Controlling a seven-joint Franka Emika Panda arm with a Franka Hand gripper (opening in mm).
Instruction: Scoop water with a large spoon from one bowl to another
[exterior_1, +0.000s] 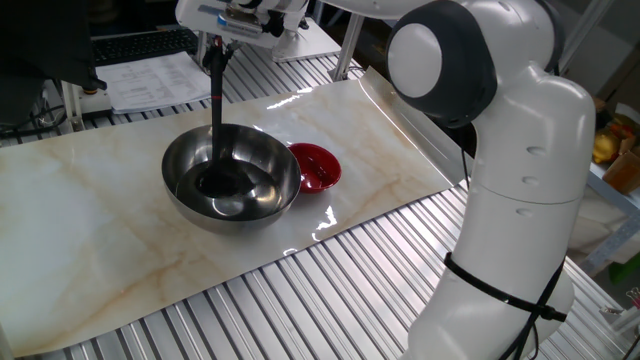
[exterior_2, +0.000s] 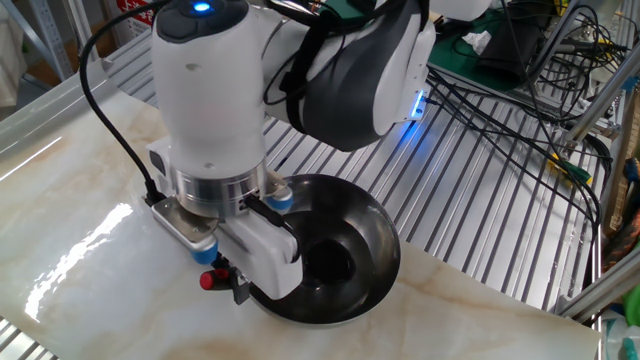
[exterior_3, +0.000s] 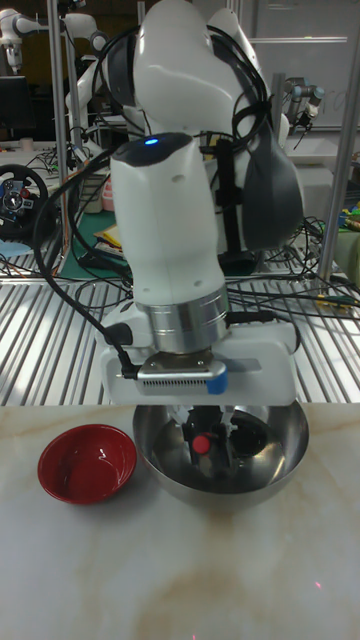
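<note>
Gripper (exterior_1: 216, 48) above the steel mixing bowl (exterior_1: 180, 160), jaws closed on the upper end of the ladle (exterior_1: 215, 120). Handle near upright, leaning slightly, running down from the jaws into the bowl. Round black scoop low inside the bowl, near the bottom, a little left of centre in the one fixed view. Red end of the handle (exterior_3: 201, 443) between the jaws in the tall fixed view, seen against the bowl's dark interior. Water hardly discernible; only glints and reflections on the bowl's inner wall. Small red bowl (exterior_1: 318, 165) on the marble-patterned table (exterior_1: 90, 230), touching or just beside the steel bowl's rim on the side toward the robot's base. In the tall fixed view, red bowl (exterior_3: 87, 463) left of the steel bowl (exterior_3: 270, 455), apparently dry and glossy. In the other fixed view, wrist and hand covering much of the steel bowl (exterior_2: 375, 240), scoop visible as a dark round shape (exterior_2: 328, 262) inside it.
</note>
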